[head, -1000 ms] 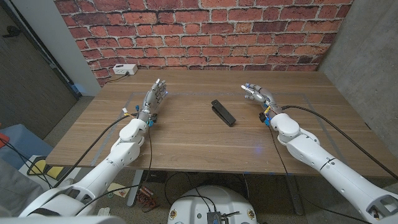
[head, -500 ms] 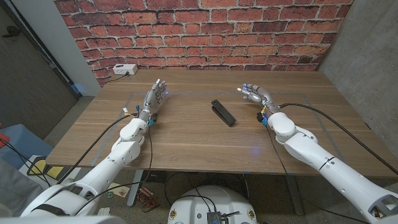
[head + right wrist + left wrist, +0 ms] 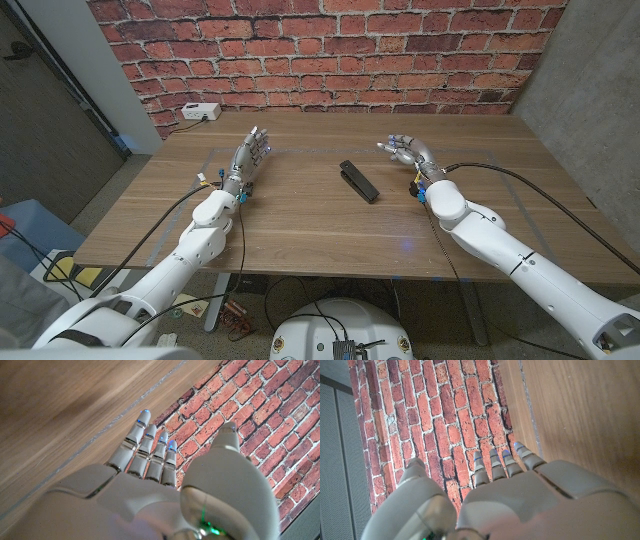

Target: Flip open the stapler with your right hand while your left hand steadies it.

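A black stapler (image 3: pixel 358 180) lies closed on the wooden table (image 3: pixel 300 225), a little right of the middle, its length running diagonally. My right hand (image 3: pixel 408 153) hovers to the right of it, fingers partly curled and holding nothing, a short gap between them. My left hand (image 3: pixel 251 154) stands well to the left of the stapler, fingers straight and apart, empty. In the right wrist view my right hand (image 3: pixel 150 485) reaches out with its fingers partly curled over the table toward the brick wall. The left wrist view has my left hand (image 3: pixel 505 490) with fingers extended toward the wall.
A small white box (image 3: pixel 199 112) with a cable sits at the table's far left corner against the brick wall (image 3: pixel 330 50). Thin tape lines mark a rectangle on the tabletop. Grey wall panels stand at both sides.
My right hand has moved leftward, closer to the stapler. The left hand and the stapler have stayed put.
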Motion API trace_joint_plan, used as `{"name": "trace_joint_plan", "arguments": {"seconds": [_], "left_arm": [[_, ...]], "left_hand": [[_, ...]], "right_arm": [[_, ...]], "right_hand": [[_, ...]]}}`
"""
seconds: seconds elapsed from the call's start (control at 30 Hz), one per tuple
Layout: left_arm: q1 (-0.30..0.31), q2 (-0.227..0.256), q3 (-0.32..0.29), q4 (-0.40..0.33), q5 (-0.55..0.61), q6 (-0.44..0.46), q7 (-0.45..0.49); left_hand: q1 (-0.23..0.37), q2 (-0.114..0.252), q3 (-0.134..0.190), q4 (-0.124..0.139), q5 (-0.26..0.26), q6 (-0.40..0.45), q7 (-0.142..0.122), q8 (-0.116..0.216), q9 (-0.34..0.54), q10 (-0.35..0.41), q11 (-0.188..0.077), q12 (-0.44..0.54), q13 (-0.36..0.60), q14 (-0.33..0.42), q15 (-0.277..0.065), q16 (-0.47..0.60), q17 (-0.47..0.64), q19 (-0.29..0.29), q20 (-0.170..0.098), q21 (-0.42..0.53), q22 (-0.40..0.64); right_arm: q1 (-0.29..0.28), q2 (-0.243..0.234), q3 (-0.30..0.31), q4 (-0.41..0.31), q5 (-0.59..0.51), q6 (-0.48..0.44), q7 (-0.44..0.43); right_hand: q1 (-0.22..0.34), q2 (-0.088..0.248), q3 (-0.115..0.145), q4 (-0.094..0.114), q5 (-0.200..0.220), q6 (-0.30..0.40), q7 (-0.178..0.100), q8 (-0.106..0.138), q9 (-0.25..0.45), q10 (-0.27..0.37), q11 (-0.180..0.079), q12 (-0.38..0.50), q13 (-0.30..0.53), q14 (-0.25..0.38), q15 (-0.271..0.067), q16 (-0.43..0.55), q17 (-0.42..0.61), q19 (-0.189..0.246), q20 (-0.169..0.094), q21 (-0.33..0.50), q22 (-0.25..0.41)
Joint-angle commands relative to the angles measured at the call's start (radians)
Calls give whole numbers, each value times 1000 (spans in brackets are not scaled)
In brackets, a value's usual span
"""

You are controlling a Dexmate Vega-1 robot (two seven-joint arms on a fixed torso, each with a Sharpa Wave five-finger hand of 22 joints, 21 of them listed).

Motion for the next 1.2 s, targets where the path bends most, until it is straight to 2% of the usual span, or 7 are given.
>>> {"name": "trace_joint_plan", "arguments": {"seconds": [0.03, 0.3, 0.4, 0.6, 0.63, 0.7, 1.2], "left_arm": [[11, 6, -2, -13, -2, 0, -1], [11, 11, -3, -19, -3, 7, -1], [7, 13, -1, -18, -2, 9, -4], [9, -5, -5, -9, -12, -3, -2], [10, -3, -4, -11, -14, 2, -4], [10, 0, -3, -13, -13, 8, -7], [23, 5, -6, -22, -15, 9, 0]], "left_hand": [[3, 6, -1, -3, 1, 7, 9, 1, 5, 9, 4, 4, 2, 12, -44, 5, 3, 3, -3, 6, 3], [4, 8, -1, -4, 1, 7, 14, 0, 5, 12, 3, 4, 2, 12, -45, 5, 3, 3, -5, 6, 3], [3, 8, -2, -4, 1, 8, 15, 0, 4, 13, -3, 4, 2, 12, -45, 5, 3, 3, -5, 7, 3], [3, 9, -2, -4, 1, 13, 21, 0, 4, 14, -1, 4, 2, 13, -45, 5, 3, 5, -5, 7, 3], [3, 9, -3, -4, 1, 13, 20, 0, 4, 14, 2, 4, 2, 12, -45, 4, 3, 5, -5, 7, 3], [2, 9, -3, -4, 1, 7, 20, -3, 4, 12, 1, 3, 2, 11, -43, 4, 3, 3, -5, 6, 3], [0, 9, -5, -4, 1, 4, 15, -6, 4, 9, 0, 1, 3, 8, -43, 3, 3, -1, -4, 5, 3]], "right_arm": [[5, 13, -31, -33, -88, -70, -50], [23, 14, -66, -50, -154, -124, -54], [28, 20, -72, -45, -162, -122, -50], [40, 26, -83, -47, -178, -146, -38], [41, 27, -86, -47, -185, -147, -39], [45, 28, -93, -54, -198, -164, -40], [54, 37, -120, -82, -244, -228, -31]], "right_hand": [[-11, -4, -5, 8, 0, 11, 15, 3, 4, 9, 7, 3, 6, 12, -94, 9, 7, 12, 0, 4, 5], [-18, -9, -9, 11, 1, 4, 23, 0, 5, 4, 9, -1, 7, 3, -87, 7, 10, 7, 2, -1, 5], [-29, -9, -11, 17, 2, 25, -11, 7, 6, 5, 5, -1, 10, 0, -92, 9, 14, 6, 3, -3, 5], [-33, -7, -12, 20, 4, 21, -11, 5, 8, -3, -2, -4, 12, -8, -100, 7, 17, 2, 5, -7, 5], [-38, -9, -13, 22, 5, 21, -26, 5, 9, -3, -21, -4, 15, -8, -109, 9, 20, 1, 8, -8, 5], [-41, -8, -13, 24, 6, 25, -40, 7, 11, -2, -35, -3, 19, -2, -124, 13, 23, 1, 8, -10, 5], [-70, 15, -12, 43, 13, 18, -26, 7, 18, 9, -22, 10, 45, 8, -115, 45, 65, -12, 38, -11, 18]]}}
